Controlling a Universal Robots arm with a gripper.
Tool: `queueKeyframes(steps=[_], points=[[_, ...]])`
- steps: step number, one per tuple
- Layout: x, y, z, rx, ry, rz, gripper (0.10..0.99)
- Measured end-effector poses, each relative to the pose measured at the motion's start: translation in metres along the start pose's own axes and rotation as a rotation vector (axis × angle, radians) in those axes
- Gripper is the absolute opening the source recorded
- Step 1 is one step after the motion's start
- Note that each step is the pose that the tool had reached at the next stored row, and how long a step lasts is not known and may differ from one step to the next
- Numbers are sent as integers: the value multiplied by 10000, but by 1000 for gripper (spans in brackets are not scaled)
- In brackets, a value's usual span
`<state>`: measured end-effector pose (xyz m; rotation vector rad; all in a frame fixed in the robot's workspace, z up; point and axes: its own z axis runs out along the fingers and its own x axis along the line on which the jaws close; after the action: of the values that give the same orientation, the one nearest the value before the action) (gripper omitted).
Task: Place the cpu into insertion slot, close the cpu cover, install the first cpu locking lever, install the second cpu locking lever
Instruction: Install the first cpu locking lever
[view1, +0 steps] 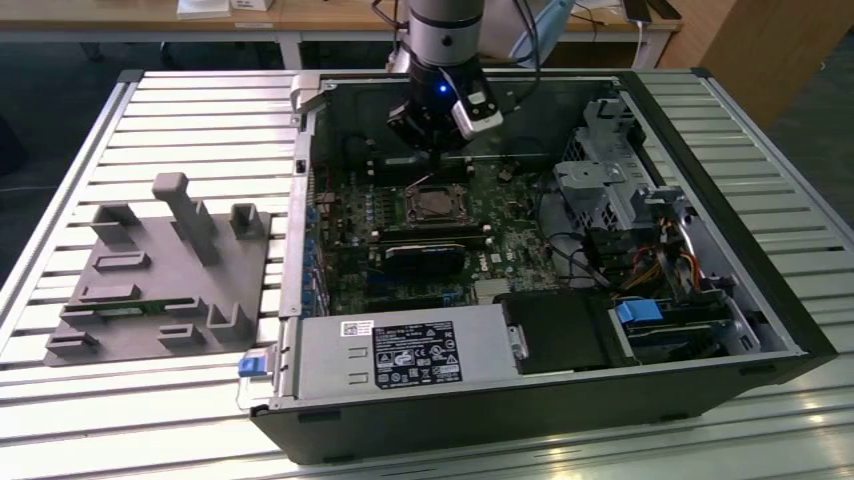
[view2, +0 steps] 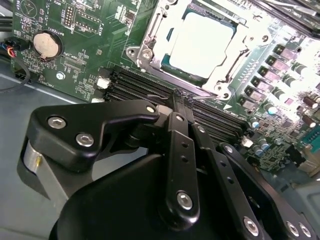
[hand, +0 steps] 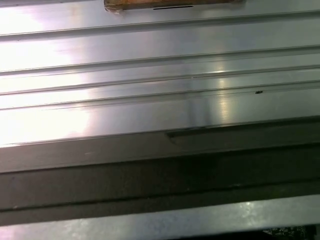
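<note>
The cpu (view2: 201, 42), a pale silvery square, lies in the insertion slot (view1: 434, 206) on the green board. The cpu cover (view2: 150, 37), a silvery frame, lies down around it with the chip showing through its window. My gripper (view2: 182, 99) hangs just short of the socket, over the black memory slots (view2: 142, 86), with its black fingers (view2: 176, 131) pressed together and nothing between them. In the exterior view the gripper (view1: 431, 160) stands inside the open computer case, a little behind the slot. Whether the locking levers are latched I cannot tell.
The open computer case (view1: 747, 330) lies on a slatted metal table (hand: 150, 65). A grey fixture block (view1: 160, 270) sits on the exterior view's left. A black card (view1: 427, 250), drive cage (view1: 601, 180) and cables crowd the case. A coin battery (view2: 46, 45) sits on the board.
</note>
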<state>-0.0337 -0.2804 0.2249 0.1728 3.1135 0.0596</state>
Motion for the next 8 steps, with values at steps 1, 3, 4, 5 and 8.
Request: queueKeyframes(steps=[1, 3, 4, 5, 8], points=[[-5, 1, 6, 0, 1, 0, 106], [-15, 4, 19, -1, 0, 0, 106], [-20, 5, 25, 0, 0, 0, 106], [-24, 5, 30, 0, 0, 0, 106], [-42, 7, 45, 0, 0, 0, 106]])
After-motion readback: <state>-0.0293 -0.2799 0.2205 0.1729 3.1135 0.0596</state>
